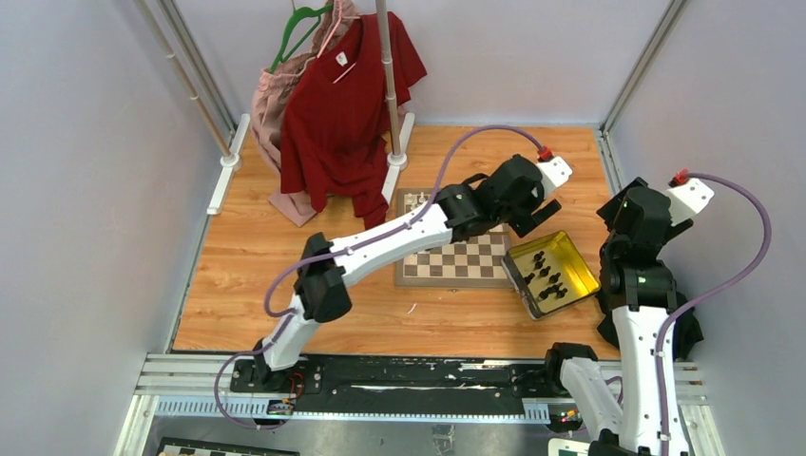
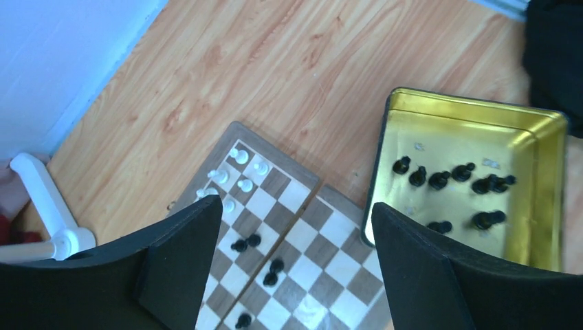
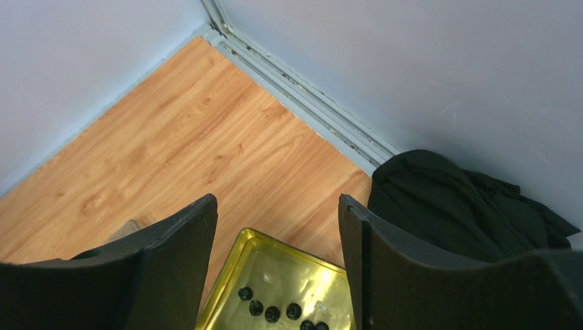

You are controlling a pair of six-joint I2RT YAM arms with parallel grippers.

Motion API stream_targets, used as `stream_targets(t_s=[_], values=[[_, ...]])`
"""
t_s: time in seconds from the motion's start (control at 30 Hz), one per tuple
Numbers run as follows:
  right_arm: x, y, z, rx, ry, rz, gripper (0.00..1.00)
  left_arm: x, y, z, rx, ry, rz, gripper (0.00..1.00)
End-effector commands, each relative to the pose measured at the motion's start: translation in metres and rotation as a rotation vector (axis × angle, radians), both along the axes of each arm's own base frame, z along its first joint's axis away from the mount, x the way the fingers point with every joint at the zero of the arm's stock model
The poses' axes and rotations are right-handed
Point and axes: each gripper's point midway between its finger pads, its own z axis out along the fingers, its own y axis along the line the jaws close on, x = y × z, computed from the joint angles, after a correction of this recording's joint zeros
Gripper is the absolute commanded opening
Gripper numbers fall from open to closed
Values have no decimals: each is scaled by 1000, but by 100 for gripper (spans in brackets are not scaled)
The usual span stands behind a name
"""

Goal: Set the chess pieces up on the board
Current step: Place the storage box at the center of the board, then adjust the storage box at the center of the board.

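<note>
Wooden table [image 1: 266,271], board [image 1: 458,262], gold tray [image 1: 574,263], rack base [image 1: 228,161]

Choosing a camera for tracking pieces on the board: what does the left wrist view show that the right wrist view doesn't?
Only the left wrist view: the board with white pieces and black pieces standing on it, plus a white stand foot. Only the right wrist view: the enclosure corner. Both: the grey rail, a crumpled black cloth by the wall, the gold tray holding spare black pieces, the wooden tabletop, and an open, empty end effector: left end effector, right end effector.
</note>
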Motion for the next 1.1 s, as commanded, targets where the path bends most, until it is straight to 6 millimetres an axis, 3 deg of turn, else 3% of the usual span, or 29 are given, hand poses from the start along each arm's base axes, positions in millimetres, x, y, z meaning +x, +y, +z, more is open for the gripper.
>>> stream_targets(t_s=[0.0,0.13,0.2,0.3,0.43,0.47,0.57,0.8,1.07], values=[[-5,-3,-35,6,112,-11,69,-22,26,21,-43,79,25,86],[5,5,-77,36,240,47,69,-22,58,22,-103,138,167,82],[9,11,-99,61,305,83,69,-18,75,25,-177,184,252,73],[12,17,-125,90,380,118,69,-7,102,21,-276,249,347,71],[14,26,-146,113,454,184,67,16,146,12,-367,293,492,63],[13,28,-151,117,472,193,67,19,155,4,-378,310,520,63],[11,26,-163,109,531,199,66,28,177,1,-469,342,575,62],[11,29,-193,131,639,222,66,38,204,-1,-529,346,624,62],[30,27,-218,156,714,214,66,45,217,-6,-539,349,641,63]])
